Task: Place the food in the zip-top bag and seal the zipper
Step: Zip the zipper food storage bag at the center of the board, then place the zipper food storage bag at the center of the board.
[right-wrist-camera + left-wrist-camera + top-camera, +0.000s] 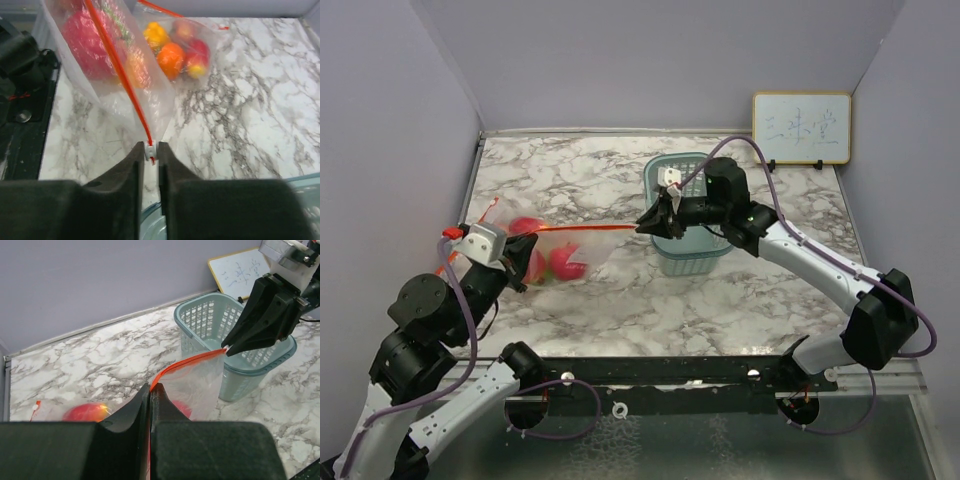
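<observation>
A clear zip-top bag (582, 247) with a red zipper (590, 229) hangs stretched between my two grippers above the marble table. The food, small glossy red, orange and yellow toy fruits (170, 59), lies inside it; red ones (564, 262) show from above. My left gripper (518, 255) is shut on the bag's left zipper end (150, 388). My right gripper (645, 225) is opening at the white zipper slider (151, 150) at the bag's right end, just in front of the basket. The right gripper also shows in the left wrist view (227, 347).
A pale teal lattice basket (692, 255) stands right of the bag, under my right wrist. A small whiteboard (801, 127) leans on the back wall at the right. Grey walls close in the left, back and right sides.
</observation>
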Tool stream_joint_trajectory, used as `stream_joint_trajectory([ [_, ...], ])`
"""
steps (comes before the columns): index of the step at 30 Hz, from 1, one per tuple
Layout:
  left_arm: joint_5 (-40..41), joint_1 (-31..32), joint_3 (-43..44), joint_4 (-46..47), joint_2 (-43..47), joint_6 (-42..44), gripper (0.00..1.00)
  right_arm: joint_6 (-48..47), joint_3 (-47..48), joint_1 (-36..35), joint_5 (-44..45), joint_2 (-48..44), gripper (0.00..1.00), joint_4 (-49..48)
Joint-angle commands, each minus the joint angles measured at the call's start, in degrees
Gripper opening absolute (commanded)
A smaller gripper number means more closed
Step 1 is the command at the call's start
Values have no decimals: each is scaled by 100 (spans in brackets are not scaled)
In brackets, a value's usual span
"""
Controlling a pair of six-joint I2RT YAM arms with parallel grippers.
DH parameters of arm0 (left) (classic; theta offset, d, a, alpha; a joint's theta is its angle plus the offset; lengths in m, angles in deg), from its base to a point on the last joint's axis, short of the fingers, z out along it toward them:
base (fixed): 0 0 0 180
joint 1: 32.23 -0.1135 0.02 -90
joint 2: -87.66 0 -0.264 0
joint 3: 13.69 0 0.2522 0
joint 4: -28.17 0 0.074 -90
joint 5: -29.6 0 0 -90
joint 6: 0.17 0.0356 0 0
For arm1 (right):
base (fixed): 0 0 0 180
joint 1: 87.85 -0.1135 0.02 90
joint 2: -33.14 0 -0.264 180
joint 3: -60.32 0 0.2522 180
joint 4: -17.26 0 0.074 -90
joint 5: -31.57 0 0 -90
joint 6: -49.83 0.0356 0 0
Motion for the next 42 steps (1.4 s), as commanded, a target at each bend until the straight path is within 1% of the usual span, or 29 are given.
stream_joint_trajectory([
  [1, 361, 4, -195, 867, 17, -123, 0, 661, 56, 100, 1089, -130, 41, -423],
  [4, 509, 4, -626, 1526, 7, -385, 0, 1355, 274, 100, 1648, -164, 88, -568],
  [5, 691, 2, -826, 1805, -7, -507, 0, 1596, 417, 100, 1897, -132, 99, -499],
  [7, 1218, 1, -1198, 2340, -80, -873, 0, 1950, 749, 104, 2442, 1, 99, -124],
  [9, 2004, 2, -1561, 2753, -214, -1354, 0, 2316, 968, 102, 3023, 87, 99, 206],
  [11, 2787, 4, -1953, 3152, -389, -1880, 0, 2572, 873, 100, 3560, 18, 99, 241],
  [13, 3069, 3, -2383, 3811, -609, -2038, 0, 2786, 582, 100, 4138, -184, 99, 113],
  [14, 3093, -3, -2493, 4057, -761, -2069, 7, 2875, 417, 101, 4284, -306, 99, 9],
  [15, 3104, -4, -2492, 4138, -953, -2118, 35, 2947, 234, 100, 4483, -434, 99, -89],
  [16, 3022, -4, -2397, 4148, -1164, -2099, 72, 2977, 111, 100, 4680, -582, 99, -121],
  [17, 2907, -9, -2259, 4100, -1371, -2015, 95, 3020, 31, 100, 4836, -669, 99, -114],
  [18, 2800, -8, -2069, 3966, -1575, -1952, 99, 3107, -45, 100, 4971, -746, 99, -115],
  [21, 2412, -4, -1626, 3796, -1948, -1798, 99, 3255, -162, 100, 5181, -889, 99, -72],
  [23, 2023, -10, -1472, 3821, -2010, -1643, 99, 3338, -188, 109, 5284, -933, 99, -20],
  [26, 1719, -10, -1365, 3785, -2003, -1531, 99, 3345, -200, 104, 5387, -933, 99, 56],
  [35, 1524, -11, -1379, 3581, -1881, -1177, 99, 3364, -112, 100, 5608, -870, 99, 304],
  [42, 1383, -14, -1379, 3441, -2008, -1102, 99, 3395, -55, 100, 5691, -831, 99, 485],
])
